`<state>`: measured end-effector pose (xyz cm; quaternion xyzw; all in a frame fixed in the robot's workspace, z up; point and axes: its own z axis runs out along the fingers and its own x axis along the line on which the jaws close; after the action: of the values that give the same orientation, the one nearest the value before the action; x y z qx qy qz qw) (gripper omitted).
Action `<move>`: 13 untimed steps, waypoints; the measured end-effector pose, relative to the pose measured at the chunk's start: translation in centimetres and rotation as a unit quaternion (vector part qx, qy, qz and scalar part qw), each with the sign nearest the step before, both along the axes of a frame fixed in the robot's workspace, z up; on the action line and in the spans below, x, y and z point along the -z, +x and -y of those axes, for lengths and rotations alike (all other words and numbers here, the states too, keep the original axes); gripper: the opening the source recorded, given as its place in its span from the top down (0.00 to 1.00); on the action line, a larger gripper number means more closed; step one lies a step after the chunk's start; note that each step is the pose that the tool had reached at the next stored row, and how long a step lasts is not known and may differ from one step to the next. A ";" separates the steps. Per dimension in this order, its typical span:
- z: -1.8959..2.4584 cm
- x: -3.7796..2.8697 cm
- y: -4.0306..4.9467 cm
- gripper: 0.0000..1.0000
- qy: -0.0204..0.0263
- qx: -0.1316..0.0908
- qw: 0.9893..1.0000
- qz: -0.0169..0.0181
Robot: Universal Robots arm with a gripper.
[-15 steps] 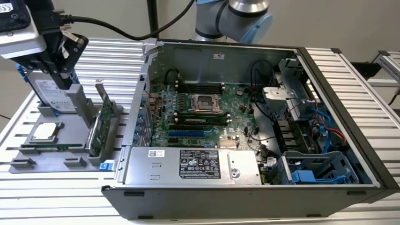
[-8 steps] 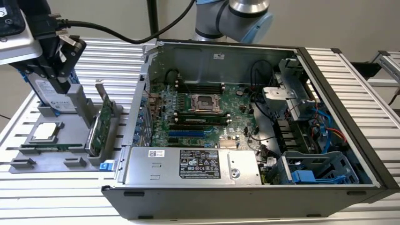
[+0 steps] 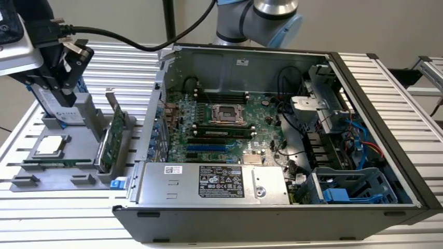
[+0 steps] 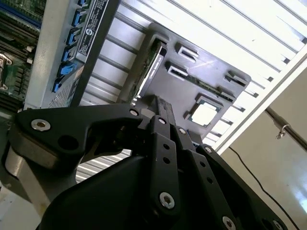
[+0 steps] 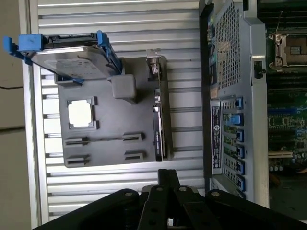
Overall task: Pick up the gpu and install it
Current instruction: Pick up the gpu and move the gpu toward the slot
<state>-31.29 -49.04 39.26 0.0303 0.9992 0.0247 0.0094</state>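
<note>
Standing on edge in a slot of a grey tray (image 3: 78, 139), the gpu (image 3: 111, 136) shows its green card upright with the silver end bracket rising at its far end; in the first wrist view it is seen edge-on (image 5: 159, 128), not held by anything. In the exterior view the gripper (image 3: 69, 101) hangs at about ten o'clock from the gpu, apart from it, and its fingers (image 5: 164, 177) look pressed together with nothing between them. Just behind the gripper a silver hard drive with a blue frame (image 5: 67, 60) stands at the tray's far edge, and a square processor chip (image 3: 50, 146) lies flat at nine o'clock from the gpu. The tray rests on a slatted metal surface (image 3: 62, 220). At three o'clock from the tray, just beside it, sits an open computer case (image 3: 277, 223) on its side, its green motherboard (image 3: 221, 129) exposed and the arm's grey and blue joint (image 3: 266, 15) at twelve o'clock beyond it.
</note>
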 end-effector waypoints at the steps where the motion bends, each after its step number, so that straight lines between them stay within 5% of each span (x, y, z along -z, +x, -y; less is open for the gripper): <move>1: 0.10 0.00 0.00 1.00 0.000 0.000 1.000 0.000; 13: 0.40 0.00 0.00 1.00 0.000 0.000 1.000 0.000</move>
<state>-31.29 -49.43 39.26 0.0303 0.9992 0.0247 0.0093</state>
